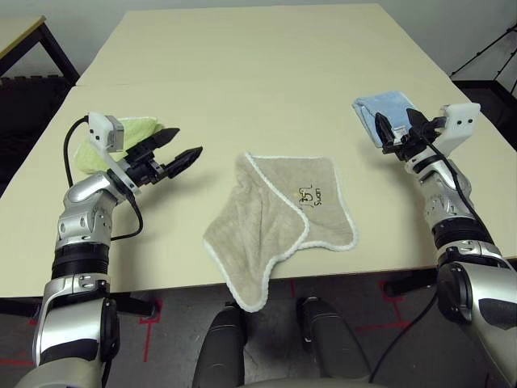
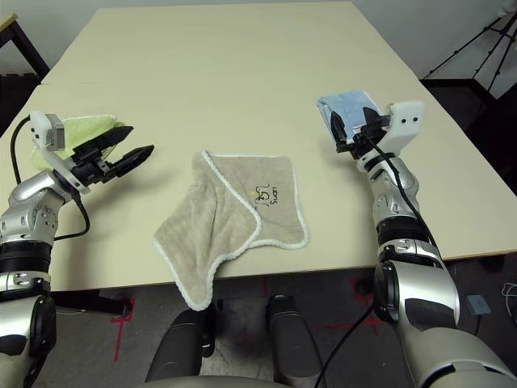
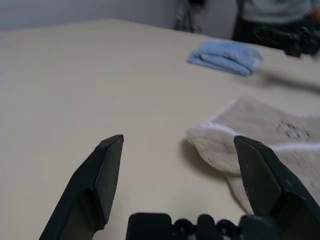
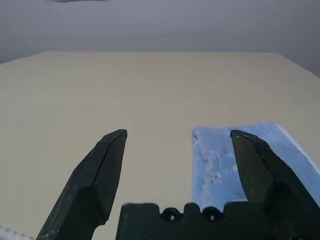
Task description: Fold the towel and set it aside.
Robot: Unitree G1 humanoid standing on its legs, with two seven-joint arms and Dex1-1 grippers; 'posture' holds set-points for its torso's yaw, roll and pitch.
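Note:
The beige towel (image 1: 279,218) with white edging lies crumpled and partly folded over itself at the table's front middle. Its dark logo (image 1: 308,196) faces up, and one corner hangs over the front edge. My left gripper (image 1: 184,143) hovers open to the left of the towel, its fingers pointing toward it with a small gap between. In the left wrist view the towel's near edge (image 3: 260,135) lies just beyond the open left gripper (image 3: 178,140). My right gripper (image 1: 396,120) is open at the right, well away from the towel and empty.
A folded light green towel (image 1: 133,129) lies behind my left gripper near the table's left edge. A folded light blue towel (image 1: 380,105) sits just beyond my right gripper (image 4: 177,132). The cream table (image 1: 258,73) stretches bare toward the back.

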